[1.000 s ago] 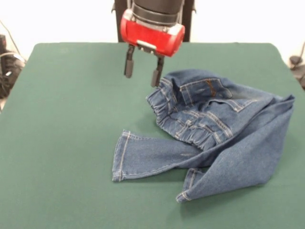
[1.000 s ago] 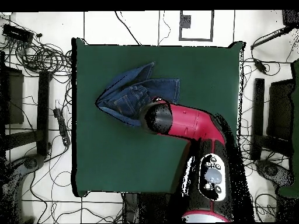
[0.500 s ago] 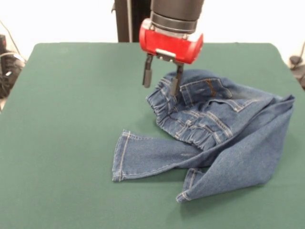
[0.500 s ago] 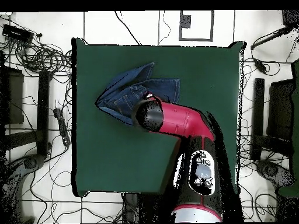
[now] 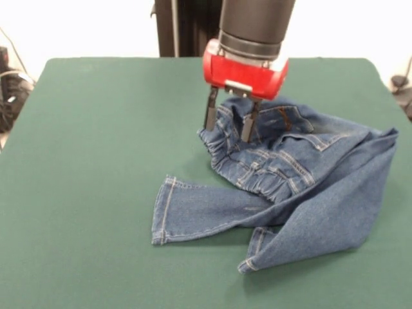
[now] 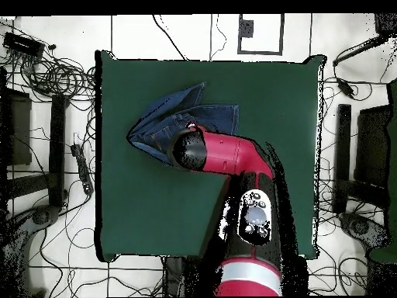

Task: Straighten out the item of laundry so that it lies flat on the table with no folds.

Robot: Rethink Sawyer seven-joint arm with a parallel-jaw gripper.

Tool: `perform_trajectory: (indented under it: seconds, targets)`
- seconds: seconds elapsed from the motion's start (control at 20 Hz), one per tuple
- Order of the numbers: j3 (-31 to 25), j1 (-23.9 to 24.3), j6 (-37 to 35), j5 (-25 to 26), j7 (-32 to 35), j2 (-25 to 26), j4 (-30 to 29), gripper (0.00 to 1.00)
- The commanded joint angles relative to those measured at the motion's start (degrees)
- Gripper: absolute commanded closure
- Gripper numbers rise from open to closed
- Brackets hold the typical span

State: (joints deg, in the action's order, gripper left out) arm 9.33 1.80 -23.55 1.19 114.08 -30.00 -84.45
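Observation:
The blue denim jeans (image 5: 302, 187) lie crumpled on the right half of the dark green table (image 5: 90, 161). The elastic waistband is bunched toward the middle, one leg points left and the other is folded over it at the right. My gripper (image 5: 229, 126) is open, its two fingers pointing down over the far end of the waistband, still above the cloth. In the overhead view the red arm (image 6: 225, 155) covers the gripper and part of the jeans (image 6: 167, 124).
Cables and equipment lie on the floor around the table (image 6: 46, 77). The robot's pedestal (image 5: 187, 26) stands at the table's far edge.
My gripper has moved right and down, from over bare table beside the jeans to above the waistband. It stays open. The jeans have not moved.

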Motion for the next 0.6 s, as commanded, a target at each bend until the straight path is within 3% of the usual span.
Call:
perform_trajectory:
  seconds: [0.05,0.6]
  targets:
    - [-3.6,-2.3,-3.8,3.1,2.0,6.3,3.0,0.0]
    - [-1.7,-2.8,-6.2,2.2,4.5,12.5,6.7,0.0]
